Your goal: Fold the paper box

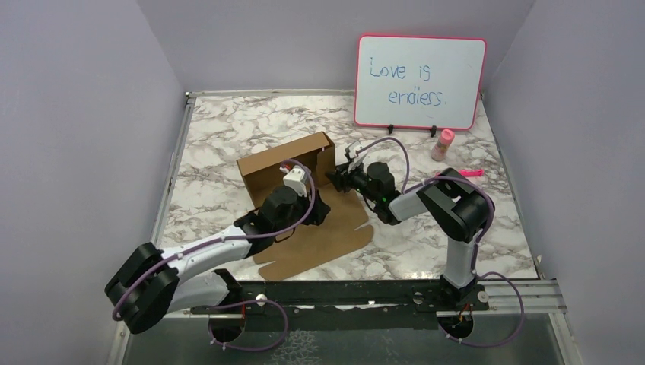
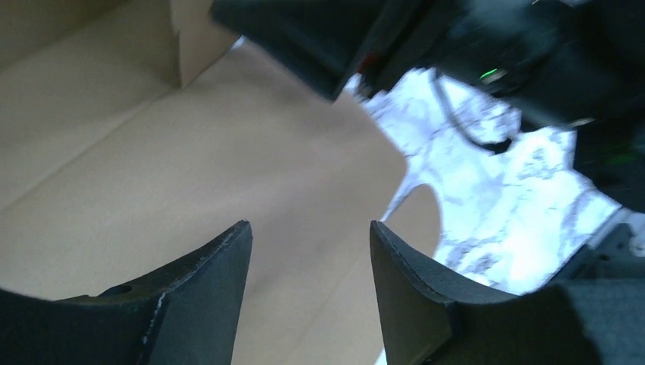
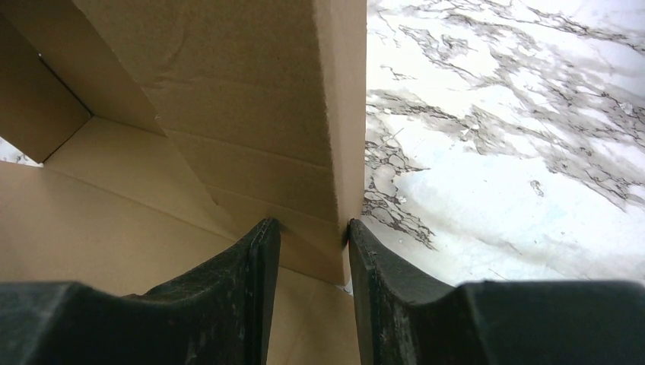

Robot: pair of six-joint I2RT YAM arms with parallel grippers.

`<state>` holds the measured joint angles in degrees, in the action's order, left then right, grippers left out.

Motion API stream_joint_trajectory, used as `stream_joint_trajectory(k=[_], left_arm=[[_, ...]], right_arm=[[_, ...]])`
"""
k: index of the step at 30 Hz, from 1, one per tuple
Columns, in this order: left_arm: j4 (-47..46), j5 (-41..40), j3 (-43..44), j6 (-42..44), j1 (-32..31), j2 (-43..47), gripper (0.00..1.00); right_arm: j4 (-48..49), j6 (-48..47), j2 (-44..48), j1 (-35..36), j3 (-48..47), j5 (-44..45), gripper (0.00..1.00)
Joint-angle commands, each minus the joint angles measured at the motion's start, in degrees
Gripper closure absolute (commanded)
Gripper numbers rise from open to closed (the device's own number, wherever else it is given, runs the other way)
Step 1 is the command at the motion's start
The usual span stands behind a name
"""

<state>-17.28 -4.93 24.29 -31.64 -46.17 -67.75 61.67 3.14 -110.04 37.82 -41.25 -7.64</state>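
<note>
Nearest the arm bases, the paper box [image 1: 319,236] rests on the table [image 1: 430,242] with its unfolded front panel lying flat, notched edge toward the arms. The left gripper [image 2: 310,258] hangs over this panel with its jaws apart and nothing between them; the cardboard lies directly below and ahead of it. Just beyond, the right gripper [image 3: 312,243] is part open around the upright right side wall, one finger inside the box and one outside. Farther back, the rear wall stands upright, with its long axis running across the table. The flat panel probably falls to the left arm, which is nearer. The whiteboard [image 1: 420,82] stands well apart.
</note>
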Motion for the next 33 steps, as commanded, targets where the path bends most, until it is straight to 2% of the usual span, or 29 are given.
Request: stream_joint_trajectory(k=[1,8,15,18,24,33], left_arm=[[13.0,3.8,8.3,6.3,-0.2,7.3,0.37],[31.3,1.1,26.2,15.9,1.6,6.7,0.35],[42.1,0.1,42.8,21.8,10.3,0.1,0.33],[43.6,0.9,48.5,24.0,15.8,-3.2,0.31],[44.2,9.2,56.2,24.8,26.4,-13.8,0.30],[43.8,16.3,62.1,24.1,29.7,-25.5,0.30]], right_arm=[[1.6,-0.9,-1.1,0.3,-1.8,-1.5,0.57],[1.9,-0.9,-1.4,0.2,-2.0,-1.7,0.56],[1.3,-1.3,-1.7,0.3,-2.8,-2.5,0.56],[1.6,-1.4,-2.0,0.3,-3.0,-2.6,0.56],[1.3,-1.9,-2.8,0.2,-4.2,-3.1,0.56],[0.2,-2.6,-4.2,0.2,-6.5,-5.5,0.56]])
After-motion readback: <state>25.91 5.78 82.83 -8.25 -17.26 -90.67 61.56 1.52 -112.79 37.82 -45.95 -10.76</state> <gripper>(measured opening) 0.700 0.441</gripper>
